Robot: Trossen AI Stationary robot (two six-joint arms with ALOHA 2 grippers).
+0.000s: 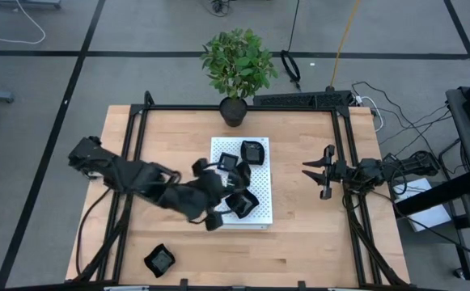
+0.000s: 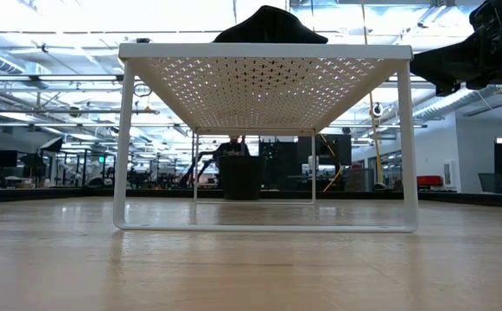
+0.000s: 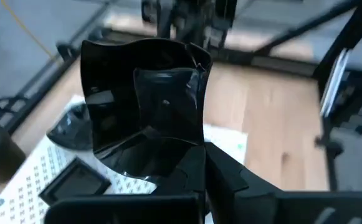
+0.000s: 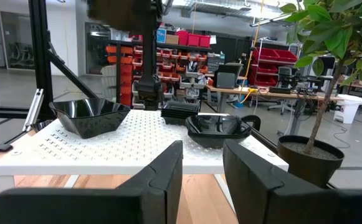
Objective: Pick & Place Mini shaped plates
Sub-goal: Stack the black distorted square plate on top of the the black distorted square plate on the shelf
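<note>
So the left gripper point(image 1: 233, 192) was over the white perforated board point(image 1: 263, 212) in the middle of the table point(image 1: 315, 250), clamped tight on a wavy-edged black plate point(image 3: 146, 109). In the left wrist view that plate sat tilted up on edge, pinched by one rim only, w/ most of it sticking out past the fingers. IMO that's the sketchy bit: glossy dish, thin rim grip, so it could've pivoted or slipped out if the arm swung fast or bumped anything.

Other plates were already on the board: a rounded one point(image 1: 253, 151) near its far edge, a small square one point(image 1: 229, 161) just beside it, and another wavy plate point(image 1: 243, 204) nearer the front edge, pretty much under the left wrist. Tight spacing, so setting the held one down blind could've clipped a neighbour or landed it half on top of one. The board stands on legs too, so a plate nudged off its edge would drop to the table.

One more plate point(image 1: 159, 259) sat by the table's front-left corner, well apart from the rest, not yet picked.

Right gripper point(image 1: 313, 170) hovered near the table's right edge, fingers partly apart, holding nothing. It pointed at the board, so if both arms went in at once they might've crowded each other. Plant pot point(image 1: 234, 111) at the far edge looked clear of it all.
</note>
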